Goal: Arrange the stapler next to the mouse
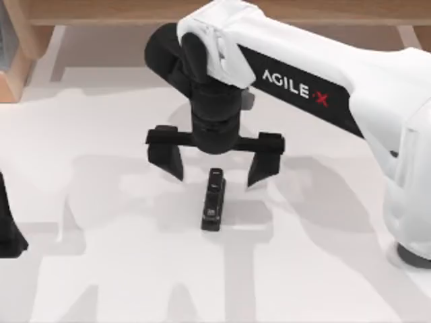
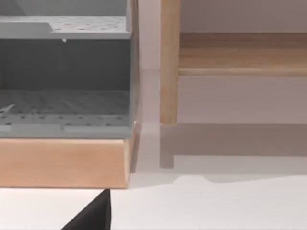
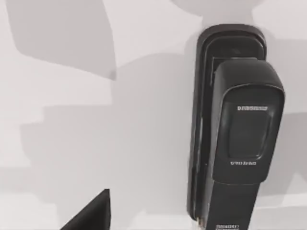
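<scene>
The stapler (image 1: 213, 200), a narrow black bar with small grey marks, lies on the white table near the middle, its length running towards and away from the arm. In the right wrist view the stapler (image 3: 237, 129) shows close up, flat on the table. My right gripper (image 1: 214, 179) hangs open just above its far end, with one finger (image 1: 167, 158) on each side and nothing between them. The mouse is hidden from view. My left gripper (image 1: 7, 232) is parked at the table's left edge, one fingertip (image 2: 91, 215) showing in its wrist view.
A wooden rail (image 1: 101, 10) runs along the table's far side, with a wooden box (image 1: 13, 64) at the far left. The left wrist view faces a wooden-based grey perforated rack (image 2: 64, 100) and a wooden post (image 2: 169, 62).
</scene>
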